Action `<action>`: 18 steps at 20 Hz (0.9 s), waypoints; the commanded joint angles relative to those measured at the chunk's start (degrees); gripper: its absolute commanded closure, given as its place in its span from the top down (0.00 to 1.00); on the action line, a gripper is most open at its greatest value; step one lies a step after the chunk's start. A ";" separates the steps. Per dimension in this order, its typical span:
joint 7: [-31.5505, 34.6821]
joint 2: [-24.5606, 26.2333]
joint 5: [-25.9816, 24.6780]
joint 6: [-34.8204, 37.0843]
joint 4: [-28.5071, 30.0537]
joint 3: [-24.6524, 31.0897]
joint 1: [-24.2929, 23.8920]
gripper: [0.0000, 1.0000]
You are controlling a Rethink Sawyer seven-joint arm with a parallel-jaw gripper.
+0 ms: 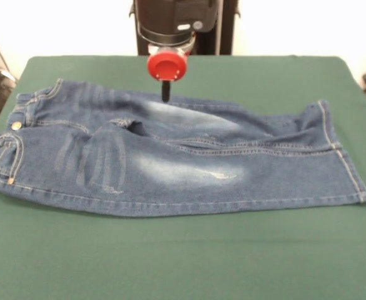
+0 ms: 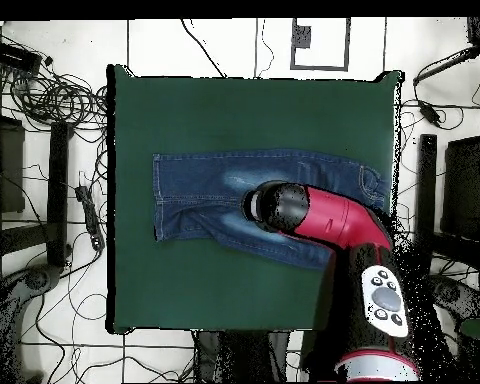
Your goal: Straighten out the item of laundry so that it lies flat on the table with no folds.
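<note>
Small blue denim jeans (image 1: 170,159) lie mid dark green felt table (image 1: 183,262), nearly flat. My hand is empty, though I can't tell if it's open or shut; I'd press lightly, smoothing the crotch wrinkle outward.

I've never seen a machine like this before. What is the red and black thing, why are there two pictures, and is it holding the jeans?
The red and black thing is a robot arm. At its end is a tool for gripping things. Both pictures show the same moment. One camera looks across the table at the robot; the other looks straight down from above, so things appear turned around. On the green table lies a small pair of blue jeans with faded pale patches. They lie spread out sideways, with some creases near the middle. The tool's dark tip comes down at the far edge of the jeans, but it is not gripping the cloth. I cannot tell whether it is open or shut.
</note>
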 commanded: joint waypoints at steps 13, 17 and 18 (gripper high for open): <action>-3.17 9.08 -1.73 -5.66 0.24 8.10 5.05 0.00; -4.90 9.51 -2.47 -7.72 1.17 8.48 3.94 0.00; -5.17 9.39 -2.45 -8.02 1.53 8.71 3.57 0.00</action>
